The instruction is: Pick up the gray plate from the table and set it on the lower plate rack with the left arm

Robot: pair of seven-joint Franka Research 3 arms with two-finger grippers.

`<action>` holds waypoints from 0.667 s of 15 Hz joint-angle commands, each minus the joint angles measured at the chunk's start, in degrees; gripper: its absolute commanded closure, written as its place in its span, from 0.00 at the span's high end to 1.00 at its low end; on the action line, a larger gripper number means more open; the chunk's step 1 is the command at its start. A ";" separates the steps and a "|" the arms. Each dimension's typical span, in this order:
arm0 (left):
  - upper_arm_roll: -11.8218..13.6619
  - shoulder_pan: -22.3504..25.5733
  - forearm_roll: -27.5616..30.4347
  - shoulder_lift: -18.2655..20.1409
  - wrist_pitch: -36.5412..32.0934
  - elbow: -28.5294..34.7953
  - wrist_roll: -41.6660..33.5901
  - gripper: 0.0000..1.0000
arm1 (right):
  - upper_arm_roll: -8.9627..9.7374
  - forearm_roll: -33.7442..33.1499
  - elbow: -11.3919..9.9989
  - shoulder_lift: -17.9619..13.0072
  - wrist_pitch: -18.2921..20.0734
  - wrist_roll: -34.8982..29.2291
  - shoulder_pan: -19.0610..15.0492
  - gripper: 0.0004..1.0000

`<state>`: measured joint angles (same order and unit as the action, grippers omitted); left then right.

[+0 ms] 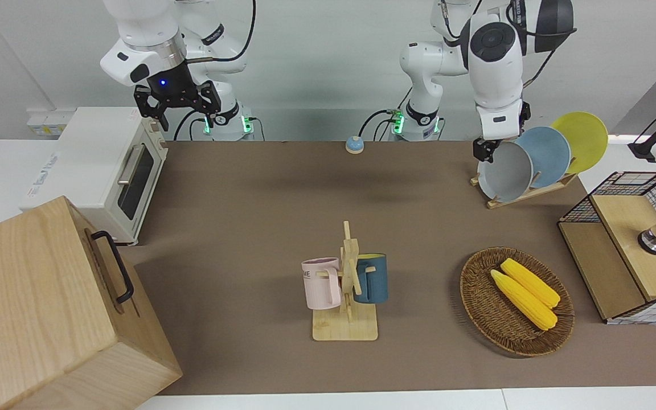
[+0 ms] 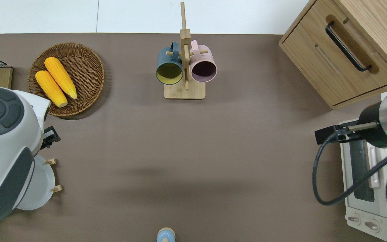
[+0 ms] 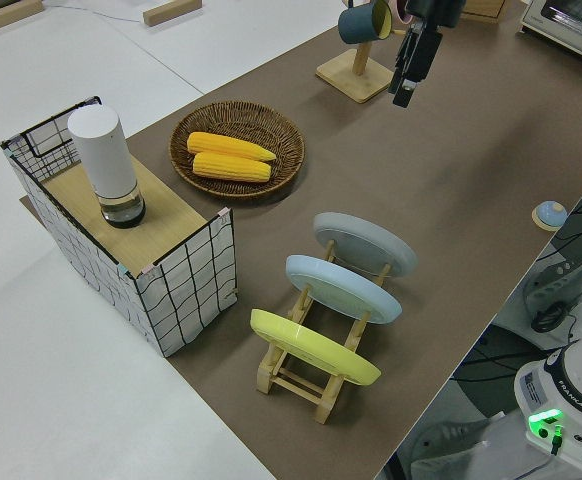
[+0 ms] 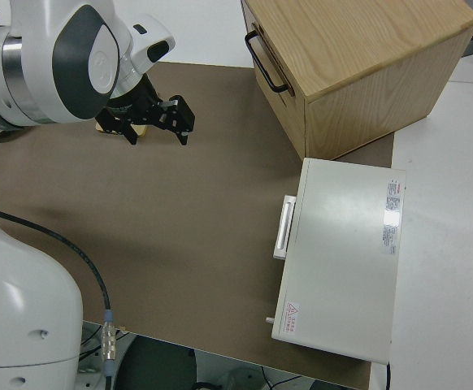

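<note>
Three plates are held in the lower plate rack (image 3: 301, 372): the gray plate (image 3: 364, 243), one blue (image 3: 343, 288), one yellow (image 3: 313, 347). The left tool (image 1: 484, 149) is released just beside the gray plate; the right arm is parked.

Two white, glossy jointed arms are seen, built of rounded shells. On the left arm (image 1: 496, 62) a dark gray oval panel and a round dark gray cap with a small centre mark are carried; black cables are run along its upper links. On the right arm (image 1: 151, 40) a brushed-metal ring is fitted above a black wrist block, where a small blue light is lit. The right gripper (image 1: 177, 102) is black and angular, with two short black fingers (image 1: 210, 98). A thick black cable with a metal plug is looped beside that wrist. Green lights are shown at both white bases, and black lettering is printed on one base.
</note>
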<state>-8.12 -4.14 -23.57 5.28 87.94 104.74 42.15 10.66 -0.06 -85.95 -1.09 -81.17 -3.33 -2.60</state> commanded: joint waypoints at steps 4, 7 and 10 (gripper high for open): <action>1.08 0.09 18.79 -0.62 -3.66 -9.54 -27.60 0.98 | 0.32 0.59 0.35 -0.14 0.75 0.08 -0.56 0.99; 1.70 0.45 22.94 -0.62 -3.57 -11.75 -40.10 0.98 | 0.32 0.59 0.35 -0.14 0.75 0.08 -0.56 0.99; 3.46 0.27 25.66 -0.71 -3.13 -12.01 -43.54 0.99 | 0.32 0.59 0.35 -0.14 0.75 0.08 -0.56 0.99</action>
<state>-6.18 -3.96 -1.23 5.31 85.69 94.32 3.62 10.66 -0.06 -85.95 -1.09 -81.17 -3.33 -2.60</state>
